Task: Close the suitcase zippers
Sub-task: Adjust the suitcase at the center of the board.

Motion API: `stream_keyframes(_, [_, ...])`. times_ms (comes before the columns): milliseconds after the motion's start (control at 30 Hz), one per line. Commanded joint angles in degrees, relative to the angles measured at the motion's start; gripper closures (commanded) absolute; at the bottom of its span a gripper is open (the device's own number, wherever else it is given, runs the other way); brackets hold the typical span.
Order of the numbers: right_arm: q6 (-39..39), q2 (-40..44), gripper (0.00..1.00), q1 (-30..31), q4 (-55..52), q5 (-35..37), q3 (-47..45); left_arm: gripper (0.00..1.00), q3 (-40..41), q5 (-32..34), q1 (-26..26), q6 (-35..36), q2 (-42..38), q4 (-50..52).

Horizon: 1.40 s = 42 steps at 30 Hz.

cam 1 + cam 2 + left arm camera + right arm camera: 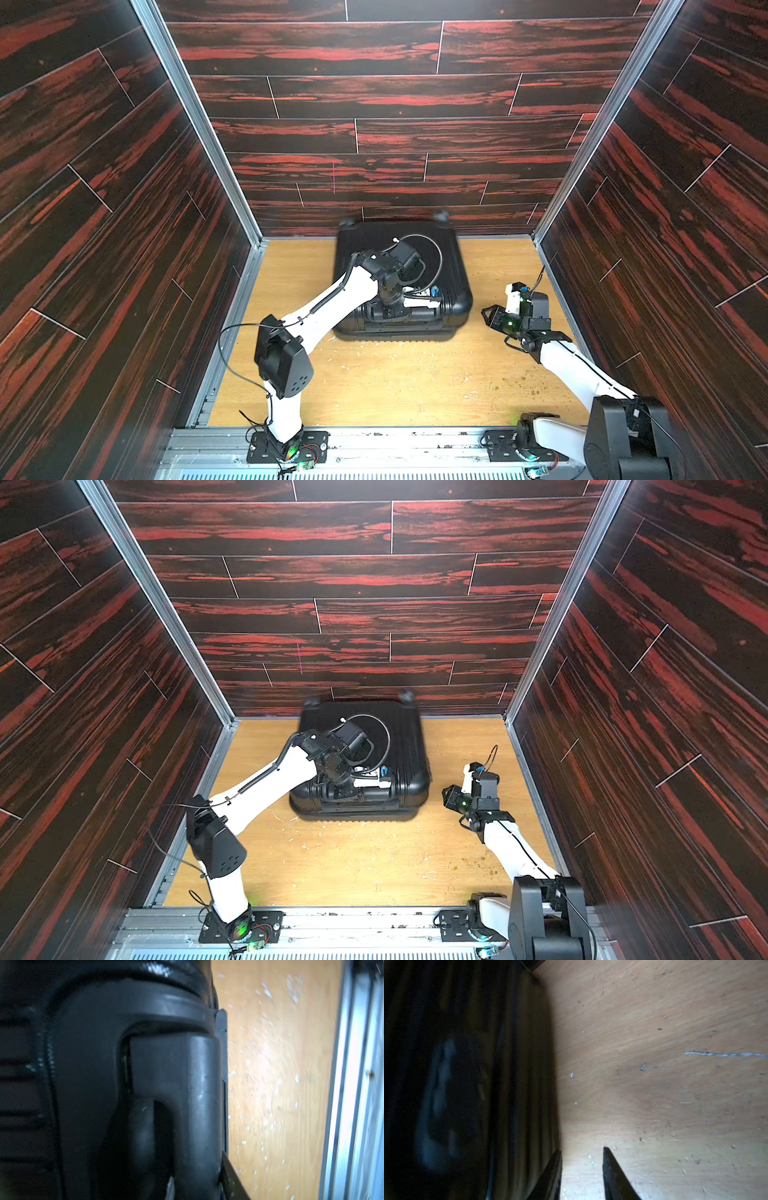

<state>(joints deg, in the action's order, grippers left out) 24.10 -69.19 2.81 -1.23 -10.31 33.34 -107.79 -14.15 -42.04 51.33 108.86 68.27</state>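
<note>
Here, one suitcase point(362, 243); left gripper point(390, 313) clamps its handle point(187, 1084); right gripper point(581, 1149) part-open, empty

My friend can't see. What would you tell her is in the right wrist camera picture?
A blurry black suitcase fills one half of the picture, lying on a light wooden table with white specks and a pale scratch. Two dark robot fingers poke in beside it, apart, with nothing between them.
</note>
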Motion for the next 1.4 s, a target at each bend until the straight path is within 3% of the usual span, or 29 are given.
stream_keyframes(0, [-2.7,-1.2,0.64,-0.1,-1.0,-4.4,1.9,0.8,-4.1,-0.3,-1.8,13.6,4.6,11.1])
stream_keyframes(133, [-3.4,-3.0,0.62,0.1,0.0,-9.1,2.7,0.78,-9.6,3.7,-1.4,11.9,6.4,12.4])
stream_keyframes(267, [-4.3,-4.7,0.6,2.7,0.7,-11.0,3.6,0.65,-8.6,5.5,-1.4,1.5,2.5,3.1])
stream_keyframes(400, [-4.3,-5.4,0.59,5.8,2.3,-11.2,4.0,0.58,-1.8,6.5,-1.1,-12.0,-5.2,-10.6])
stream_keyframes(433, [-4.3,-5.8,0.59,6.5,2.9,-11.2,4.1,0.52,1.1,6.3,-1.0,-14.7,-7.6,-14.2])
stream_keyframes(533, [-3.9,-7.6,0.59,9.0,4.2,-11.0,4.8,0.5,12.8,9.3,-0.4,-26.0,-16.3,-30.3])
stream_keyframes(600, [-3.4,-8.8,0.58,11.0,5.4,-10.3,5.3,0.43,19.3,15.3,0.2,-36.4,-21.0,-40.7])
stream_keyframes(667, [-2.9,-9.7,0.58,12.7,6.8,-10.1,5.7,0.43,22.4,26.7,0.5,-48.5,-23.9,-44.5])
stream_keyframes(800, [-2.0,-12.1,0.58,16.4,9.0,-7.1,7.2,0.45,25.0,47.9,2.5,-77.8,-27.4,-40.1])
stream_keyframes(933, [-1.7,-15.1,0.58,19.9,9.7,-5.3,9.8,0.38,24.9,60.6,3.3,-107.3,-28.1,-25.9])
stream_keyframes(1000, [-1.8,-15.9,0.58,21.7,9.7,-3.8,10.9,0.35,24.1,58.5,4.5,-117.1,-27.7,-19.5])
stream_keyframes(1133, [-1.8,-14.9,0.57,23.6,9.9,1.2,11.3,0.33,27.5,44.9,8.9,-129.2,-28.2,-19.4])
stream_keyframes(1233, [-2.1,-12.0,0.57,23.7,9.5,4.9,10.3,0.31,30.8,37.2,10.8,-129.8,-28.4,-26.0])
stream_keyframes(1367, [-4.1,-8.5,0.56,23.6,5.6,9.9,10.3,0.28,29.7,32.4,11.6,-130.8,-26.0,-24.1])
